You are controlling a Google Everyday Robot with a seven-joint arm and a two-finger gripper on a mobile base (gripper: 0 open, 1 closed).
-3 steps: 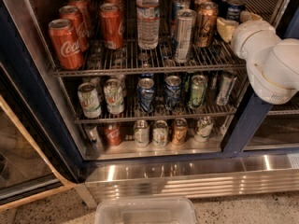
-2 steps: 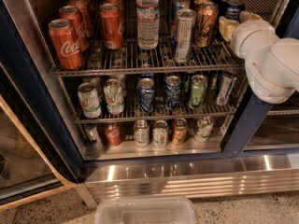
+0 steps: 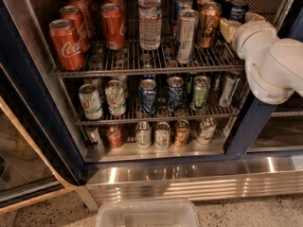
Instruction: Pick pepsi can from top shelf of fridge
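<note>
Cream pincer (image 3: pixel 241 23) beside blue cylindrical pepsi can (image 3: pixel 238 7) on wire-rod top shelf (image 3: pixel 142 63); grip state unclear.

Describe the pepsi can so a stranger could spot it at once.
In the fridge, go to the right end of the top shelf, where the end effector reaches in. The pepsi can stands just right of the bronze can: deep blue with a silver rim.

Speckled floor (image 3: pixel 246 215) with a clear plastic bin (image 3: pixel 147 214).
</note>
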